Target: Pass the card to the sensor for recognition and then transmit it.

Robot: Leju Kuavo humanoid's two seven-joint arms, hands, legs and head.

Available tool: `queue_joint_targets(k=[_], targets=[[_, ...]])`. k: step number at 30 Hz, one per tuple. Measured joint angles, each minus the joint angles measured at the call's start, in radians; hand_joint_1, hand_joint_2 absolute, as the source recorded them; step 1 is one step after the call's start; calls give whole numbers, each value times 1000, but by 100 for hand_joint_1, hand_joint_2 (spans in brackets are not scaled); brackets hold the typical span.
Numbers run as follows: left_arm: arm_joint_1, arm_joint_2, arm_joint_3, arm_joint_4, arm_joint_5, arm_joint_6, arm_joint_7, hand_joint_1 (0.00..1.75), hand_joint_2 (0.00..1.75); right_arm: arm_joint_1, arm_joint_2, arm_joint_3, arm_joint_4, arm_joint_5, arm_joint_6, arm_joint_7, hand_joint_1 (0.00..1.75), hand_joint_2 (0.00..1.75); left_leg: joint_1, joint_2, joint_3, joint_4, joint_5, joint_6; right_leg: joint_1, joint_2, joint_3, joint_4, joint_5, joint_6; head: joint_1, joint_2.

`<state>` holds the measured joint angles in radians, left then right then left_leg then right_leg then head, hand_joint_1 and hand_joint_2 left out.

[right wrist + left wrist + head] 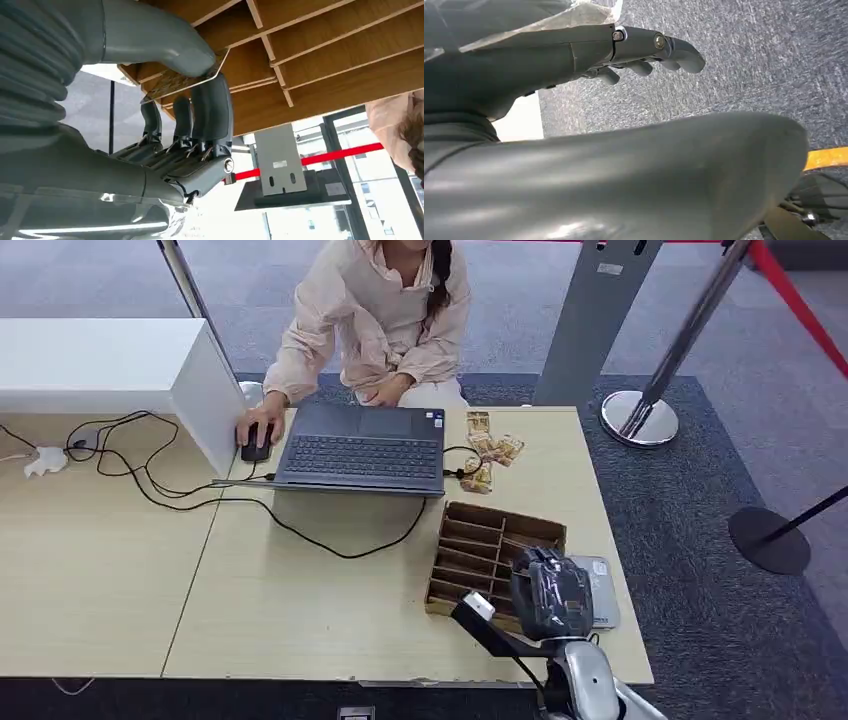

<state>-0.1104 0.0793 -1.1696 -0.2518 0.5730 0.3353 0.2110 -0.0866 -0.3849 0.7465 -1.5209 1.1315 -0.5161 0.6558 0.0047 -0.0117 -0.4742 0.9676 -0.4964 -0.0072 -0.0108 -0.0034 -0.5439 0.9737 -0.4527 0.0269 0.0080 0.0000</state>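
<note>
Right hand (185, 135) pinched the card (182, 80) between thumb and fingers, right over the wooden slotted tray (480, 545) at lower right of the head frame. Card sat at the tray's slots, barely lifted if at all; could not tell whether fully clear. Judged step: pulling card out of tray, then carrying to the sensor, likely the grey flat pad (603, 590) just beside the tray. Best done by lifting straight along the slot, keeping the pinch firm and the card level, avoiding the dividers. Left hand (644, 55) hung over the carpet, fingers open, holding nothing.

Counted: one card in hand, one tray, one laptop (362, 448), one mouse (256, 448) under a person's hand, one person, several snack packets (488, 455) on the counter (300, 610).
</note>
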Motion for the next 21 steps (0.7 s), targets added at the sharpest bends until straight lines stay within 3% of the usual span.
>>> queue_joint_targets(k=[6,21], targets=[[0,-2,1,0,-1,0,-6,0,0,0,3,-2,2,7,0,0,175,175,0,0,0,0,0,0,0,0,0,0,0,0,0,0],[0,-3,3,0,-5,0,-10,0,0,0,2,-6,-16,36,15,0,166,175,0,0,0,0,0,0,0,0,-1,0,0,0,0,0]])
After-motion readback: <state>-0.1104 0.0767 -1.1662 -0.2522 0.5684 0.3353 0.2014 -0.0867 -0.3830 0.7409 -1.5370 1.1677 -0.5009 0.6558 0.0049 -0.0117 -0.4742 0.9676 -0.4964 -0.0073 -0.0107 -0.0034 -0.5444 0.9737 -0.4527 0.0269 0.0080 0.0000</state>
